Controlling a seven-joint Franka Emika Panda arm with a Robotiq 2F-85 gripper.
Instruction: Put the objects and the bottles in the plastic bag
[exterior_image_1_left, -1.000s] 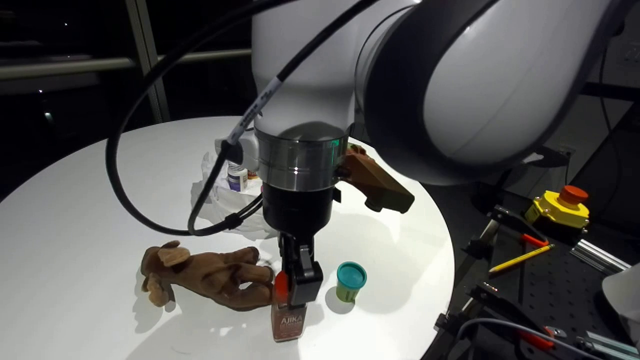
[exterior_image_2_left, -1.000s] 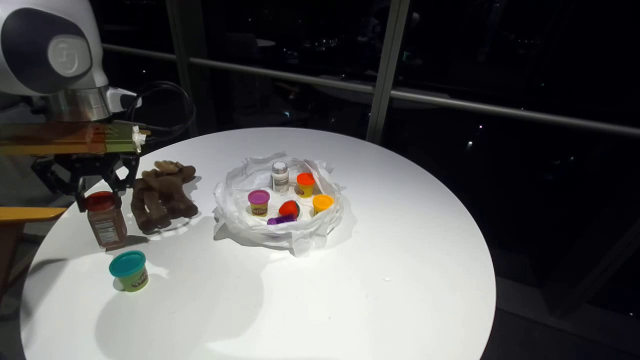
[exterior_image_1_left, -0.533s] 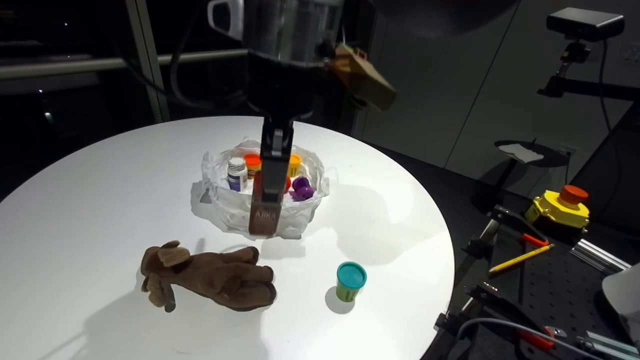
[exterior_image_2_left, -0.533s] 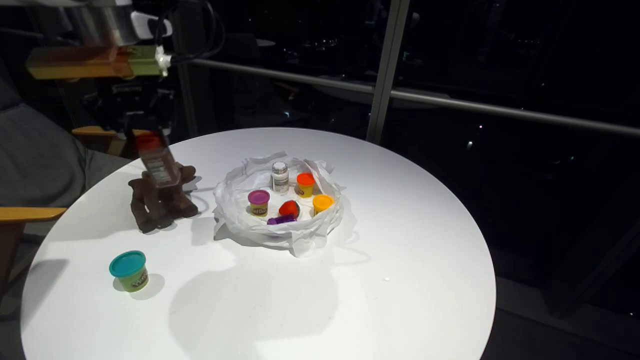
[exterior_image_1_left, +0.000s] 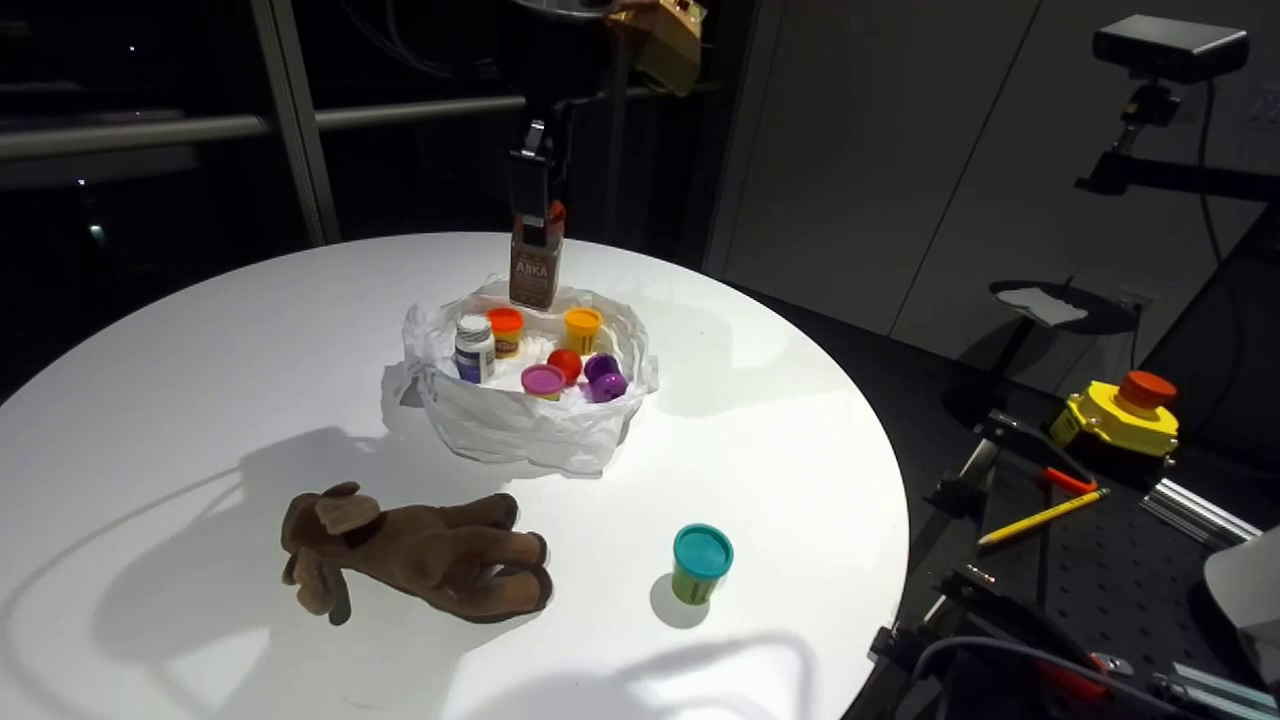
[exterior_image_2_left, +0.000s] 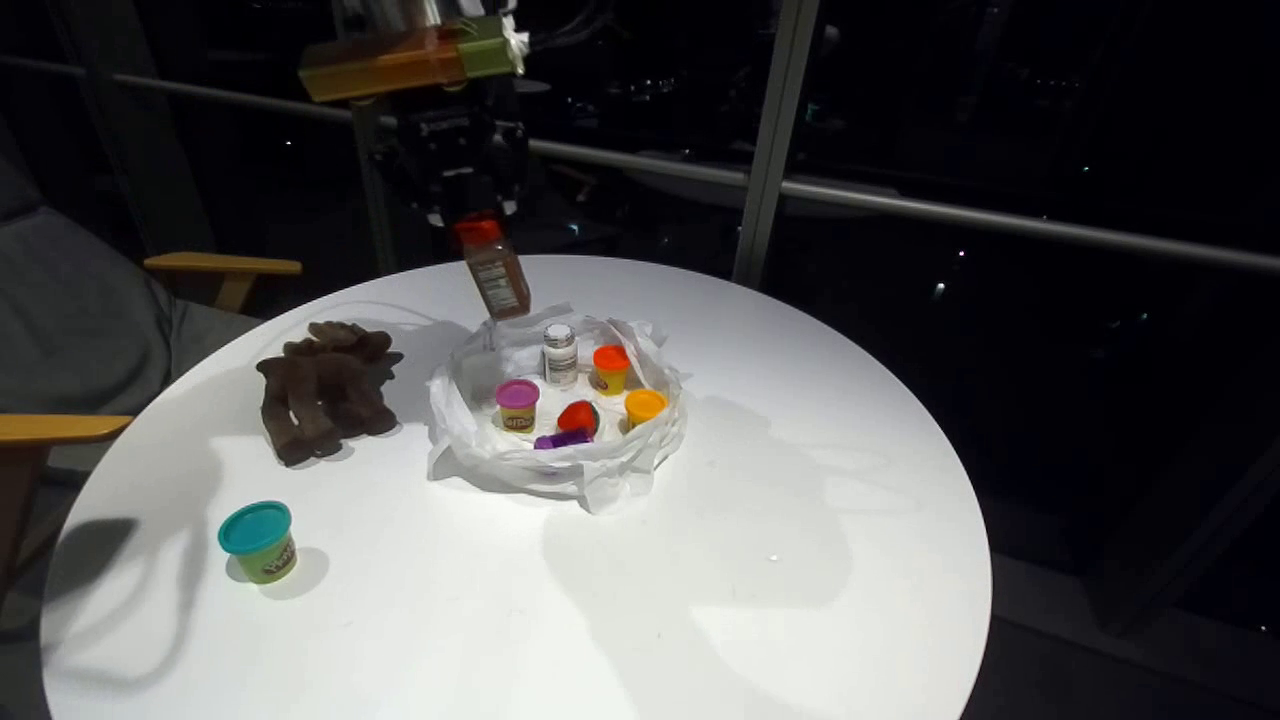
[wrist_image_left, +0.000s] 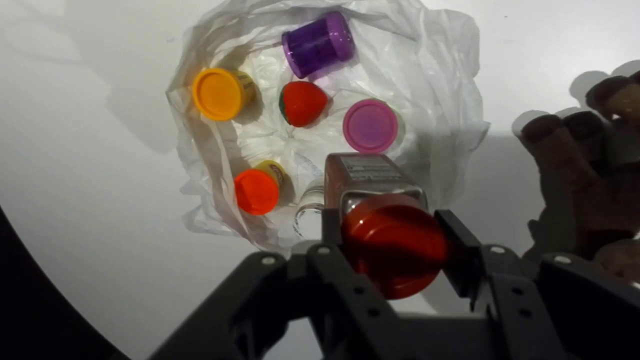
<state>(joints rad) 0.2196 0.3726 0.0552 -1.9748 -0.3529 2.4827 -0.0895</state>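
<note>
Red-capped bottle (exterior_image_1_left: 534, 272), clamped in the gripper (wrist_image_left: 391, 232), hangs near the plastic bag (exterior_image_1_left: 530, 430), no longer beside the plush toy (exterior_image_1_left: 430, 550). Release looks close.

A red-capped square brown bottle (exterior_image_2_left: 497, 280) tilts in the claw (wrist_image_left: 391, 227). Below the claw, a translucent white plastic bag (exterior_image_1_left: 525, 432) holds an upright white bottle (exterior_image_2_left: 561, 360), orange-lidded tub (exterior_image_2_left: 611, 372), yellow-lidded tub (exterior_image_2_left: 645, 407), pink-lidded tub (exterior_image_2_left: 518, 410), red strawberry shape (wrist_image_left: 303, 103) and sideways purple jar (wrist_image_left: 318, 45). Away from the claw, a brown plush toy (exterior_image_1_left: 425, 548) lies and a teal-lidded green tub (exterior_image_1_left: 700, 565) stands.
</note>
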